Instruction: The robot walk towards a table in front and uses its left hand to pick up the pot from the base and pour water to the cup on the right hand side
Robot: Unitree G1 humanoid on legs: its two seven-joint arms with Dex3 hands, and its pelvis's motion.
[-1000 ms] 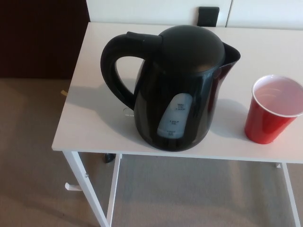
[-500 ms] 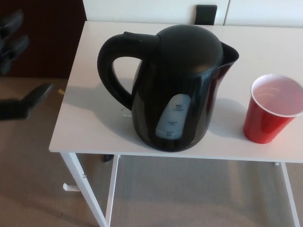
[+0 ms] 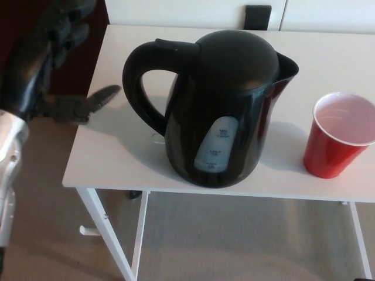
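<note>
1. Beige carpet covers the floor below and to the left of a white rectangular table with thin white metal legs; a dark reddish-brown panel fills the background at upper left, and a pale wall runs behind the table's far edge.
2. At the far left, the robot's left hand comes in from the picture's left on a silver-grey forearm. The hand is black, with its thumb and two thick fingers spread apart and holding nothing. The two fingers point up and away, and the thumb reaches to the right, its tip over the table's left edge.
3. The hand is apart from the kettle's handle, with bare tabletop between the thumb tip and the handle.
4. Near the middle of the table stands a glossy black plastic electric kettle with a domed lid, upright. Its looped handle faces left, toward the hand, and its spout faces right. A pale oval water-level window shows on the near side. Whether a base sits under it cannot be told.
5. A small black rectangular object sits against the wall behind the kettle.
6. To the right, well apart from the kettle, a red plastic cup with a white inside stands upright near the table's front edge.
7. The robot's right hand does not show.
</note>
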